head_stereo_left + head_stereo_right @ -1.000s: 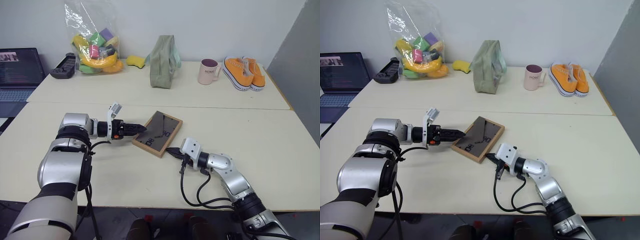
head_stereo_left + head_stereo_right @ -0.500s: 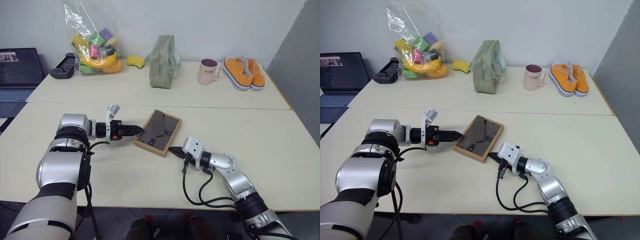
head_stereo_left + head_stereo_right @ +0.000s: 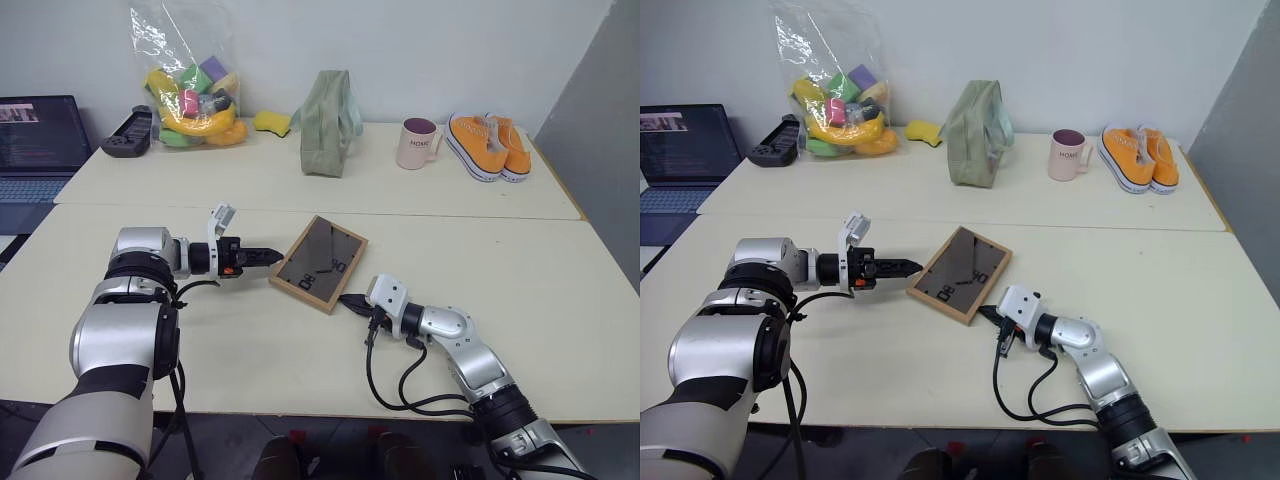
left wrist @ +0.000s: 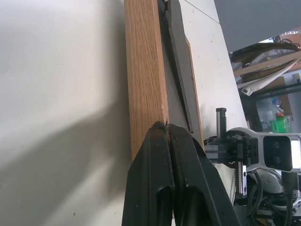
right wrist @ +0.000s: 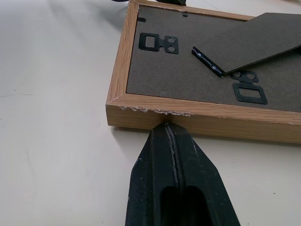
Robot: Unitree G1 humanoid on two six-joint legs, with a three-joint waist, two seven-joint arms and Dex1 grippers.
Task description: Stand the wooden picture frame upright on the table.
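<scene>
The wooden picture frame lies picture-side down on the cream table, dark back panel up. Its fold-out stand is lifted a little off the back. My left gripper is shut, and its fingertips touch the frame's left wooden side. My right gripper is also shut. Its tip presses against the frame's near wooden edge, close to the near corner. Neither gripper has anything between its fingers.
The table behind carries a plastic bag of colourful toys, a yellow sponge, a green bag, a pink mug, orange shoes and a black controller. A laptop sits at the far left.
My left gripper's fingers have closed together at the frame's left edge. The frame has shifted slightly away and to the right. The right gripper has stayed against the near edge.
</scene>
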